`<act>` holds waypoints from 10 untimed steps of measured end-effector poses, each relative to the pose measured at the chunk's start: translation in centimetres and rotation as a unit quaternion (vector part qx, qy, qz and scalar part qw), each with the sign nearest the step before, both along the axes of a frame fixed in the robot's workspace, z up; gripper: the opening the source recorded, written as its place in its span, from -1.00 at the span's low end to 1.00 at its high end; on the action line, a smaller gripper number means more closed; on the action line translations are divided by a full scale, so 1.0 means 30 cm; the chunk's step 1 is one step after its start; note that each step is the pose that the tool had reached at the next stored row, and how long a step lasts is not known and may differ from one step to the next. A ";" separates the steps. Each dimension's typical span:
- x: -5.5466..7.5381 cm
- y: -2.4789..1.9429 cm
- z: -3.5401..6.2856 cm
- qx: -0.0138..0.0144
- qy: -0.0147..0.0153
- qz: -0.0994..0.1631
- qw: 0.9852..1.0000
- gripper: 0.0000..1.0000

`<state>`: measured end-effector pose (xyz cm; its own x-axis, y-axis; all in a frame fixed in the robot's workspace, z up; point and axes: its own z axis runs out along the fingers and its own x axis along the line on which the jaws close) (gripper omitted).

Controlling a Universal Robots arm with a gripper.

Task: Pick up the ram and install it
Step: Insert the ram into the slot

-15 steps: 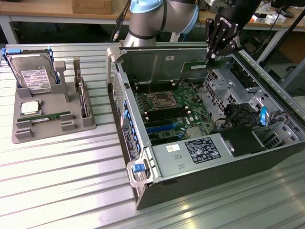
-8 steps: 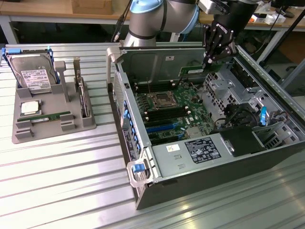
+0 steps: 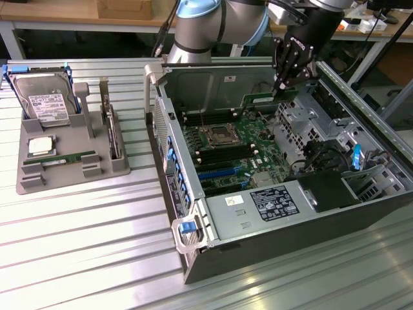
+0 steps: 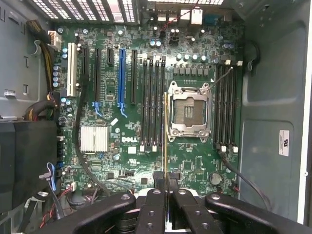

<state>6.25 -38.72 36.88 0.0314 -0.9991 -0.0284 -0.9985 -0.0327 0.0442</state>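
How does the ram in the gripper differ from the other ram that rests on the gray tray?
The gripped ram is clamped in the shut gripper; the tray ram is free. The gripped ram hangs over the motherboard in the open case; the tray ram rests in the gray tray beside the case. Both are long, thin green sticks.

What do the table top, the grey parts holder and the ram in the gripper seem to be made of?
Table top: metal, probably aluminium, brushed; ribbed slats with bright reflections. Grey parts holder: matte plastic, perhaps; dull, even grey. The ram: thin rigid board seen edge-on; likely fibreglass laminate.
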 end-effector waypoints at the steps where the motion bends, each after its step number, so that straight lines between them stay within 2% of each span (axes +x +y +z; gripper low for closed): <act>1: 0.000 0.000 -0.004 0.000 0.000 0.000 1.000 -0.76; 10: 0.000 0.000 -0.053 0.000 0.000 0.000 1.000 -0.76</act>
